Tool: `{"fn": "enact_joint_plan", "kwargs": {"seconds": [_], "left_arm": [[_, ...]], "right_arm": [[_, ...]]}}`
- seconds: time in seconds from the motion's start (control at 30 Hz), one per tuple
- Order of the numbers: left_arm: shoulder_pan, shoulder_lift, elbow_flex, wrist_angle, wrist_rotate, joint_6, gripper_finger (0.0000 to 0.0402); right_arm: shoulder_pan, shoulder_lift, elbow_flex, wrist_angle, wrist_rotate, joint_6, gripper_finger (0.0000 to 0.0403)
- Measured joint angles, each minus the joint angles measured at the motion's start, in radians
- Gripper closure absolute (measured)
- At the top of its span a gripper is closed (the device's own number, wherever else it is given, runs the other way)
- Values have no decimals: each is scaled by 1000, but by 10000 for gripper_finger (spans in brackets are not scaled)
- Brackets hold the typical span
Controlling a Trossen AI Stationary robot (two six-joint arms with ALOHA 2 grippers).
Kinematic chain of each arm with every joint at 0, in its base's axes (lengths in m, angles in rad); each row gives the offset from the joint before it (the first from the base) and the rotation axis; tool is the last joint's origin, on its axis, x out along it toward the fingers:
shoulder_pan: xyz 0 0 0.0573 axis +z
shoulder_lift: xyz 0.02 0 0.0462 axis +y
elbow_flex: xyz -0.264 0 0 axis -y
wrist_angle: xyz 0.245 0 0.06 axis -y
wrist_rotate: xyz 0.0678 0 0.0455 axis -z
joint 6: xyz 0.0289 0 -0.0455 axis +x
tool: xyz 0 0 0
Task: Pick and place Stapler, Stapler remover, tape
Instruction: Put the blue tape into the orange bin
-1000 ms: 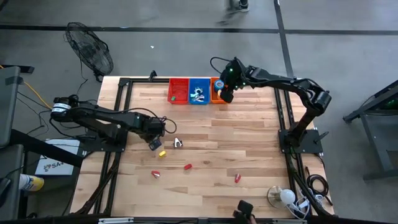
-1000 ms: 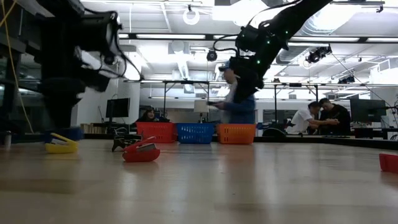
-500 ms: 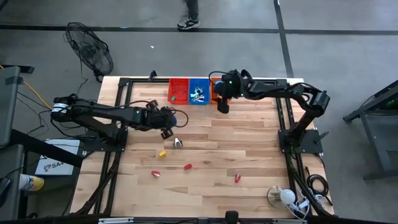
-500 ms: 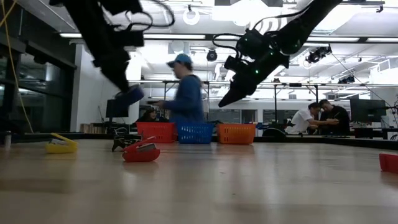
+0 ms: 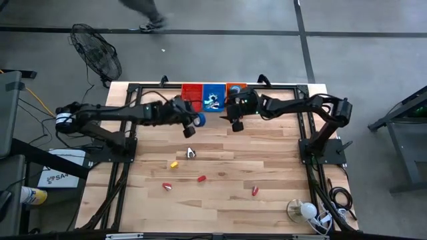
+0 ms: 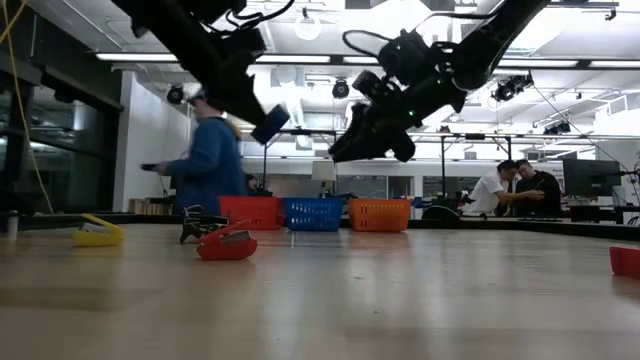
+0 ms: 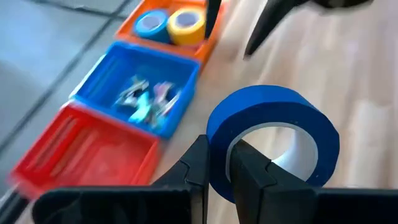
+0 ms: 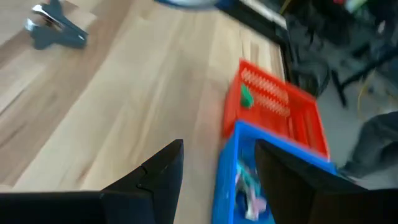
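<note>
Moved: left tool has swung from mid-bench up beside the blue bin, carrying the blue tape.
Grip: left tool pinches one wall of the roll.
Next: hand the tape to the right tool, then release.
Right tool: spread, empty, hovering before the blue bin.

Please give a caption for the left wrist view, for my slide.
Left gripper carries blue tape roll toward right gripper, near orange bin holding two rolls.
</note>
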Motion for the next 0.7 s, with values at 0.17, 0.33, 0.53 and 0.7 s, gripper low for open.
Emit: {"fn": "enact_joint_plan", "kwargs": {"seconds": [0.17,0.33,0.53,0.7], "left_arm": [[75,0,0,77,170,35,367],[125,0,0,81,271,53,367],[145,0,0,59,305,81,367],[142,0,0,54,290,129,367]], "right_arm": [[54,0,0,75,74,-103,214],[97,0,0,148,209,-190,214],[128,0,1,181,230,-264,214],[151,0,1,179,248,-297,214]]}}
